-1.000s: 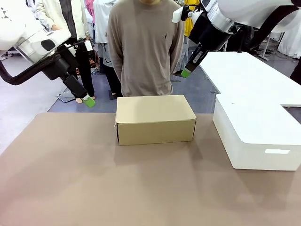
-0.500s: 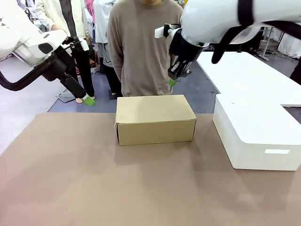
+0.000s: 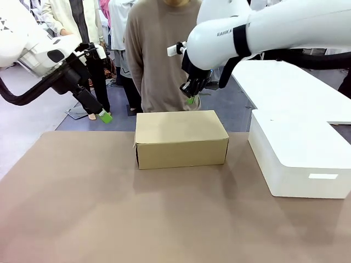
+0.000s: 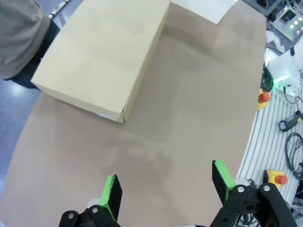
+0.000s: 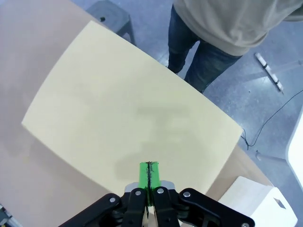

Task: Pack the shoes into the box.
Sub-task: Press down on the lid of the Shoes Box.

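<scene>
The box point(image 3: 181, 138) sits shut near the desk's point(image 3: 109, 208) far edge, in front of the person point(image 3: 167, 55). The right gripper point(image 3: 190, 99), fingers pressed together, hangs above its lid; the left gripper point(image 4: 165, 189) waits spread wide. Opening the lid looks next.

1. the closed cardboard shoebox point(image 3: 181, 139) sits mid-table toward the far side, lid flat down, so there's no way in from the top.
2. the near half of the brown table point(image 3: 109, 219) is bare, wide open for a reach from either side.
3. left of the shoebox is free tabletop too; the left gripper point(image 3: 102, 116) hangs above the far-left edge, jaws spread.
4. the right gripper point(image 3: 190, 99) is pinched shut just over the shoebox's back edge, its arm crossing above.
5. the big white box point(image 3: 299, 156) blocks the right side, with a narrow lane between it and the shoebox.
6. a person point(image 3: 164, 55) stands right behind the shoebox, closing off the far edge.
</scene>
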Controlling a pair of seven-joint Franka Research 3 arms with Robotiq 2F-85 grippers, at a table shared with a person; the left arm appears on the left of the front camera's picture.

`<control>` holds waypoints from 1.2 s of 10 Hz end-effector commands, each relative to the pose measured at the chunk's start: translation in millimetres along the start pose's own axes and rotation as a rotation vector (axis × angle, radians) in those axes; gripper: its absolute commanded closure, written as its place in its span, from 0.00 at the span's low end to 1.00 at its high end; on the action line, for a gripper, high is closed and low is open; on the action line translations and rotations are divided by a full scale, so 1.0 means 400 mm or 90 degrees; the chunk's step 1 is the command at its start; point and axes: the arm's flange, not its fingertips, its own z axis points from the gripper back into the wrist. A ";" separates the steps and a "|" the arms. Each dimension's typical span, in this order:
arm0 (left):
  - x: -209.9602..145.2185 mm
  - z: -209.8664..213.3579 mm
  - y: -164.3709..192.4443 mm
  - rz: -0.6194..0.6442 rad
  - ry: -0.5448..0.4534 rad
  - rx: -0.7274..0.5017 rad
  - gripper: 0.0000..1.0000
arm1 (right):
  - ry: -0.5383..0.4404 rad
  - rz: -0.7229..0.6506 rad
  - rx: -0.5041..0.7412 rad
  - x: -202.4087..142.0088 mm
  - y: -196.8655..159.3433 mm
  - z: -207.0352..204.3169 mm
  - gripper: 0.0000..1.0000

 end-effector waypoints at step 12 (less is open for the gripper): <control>0.001 0.006 0.007 0.001 0.004 0.002 0.00 | 0.059 -0.024 0.014 0.041 -0.012 -0.170 1.00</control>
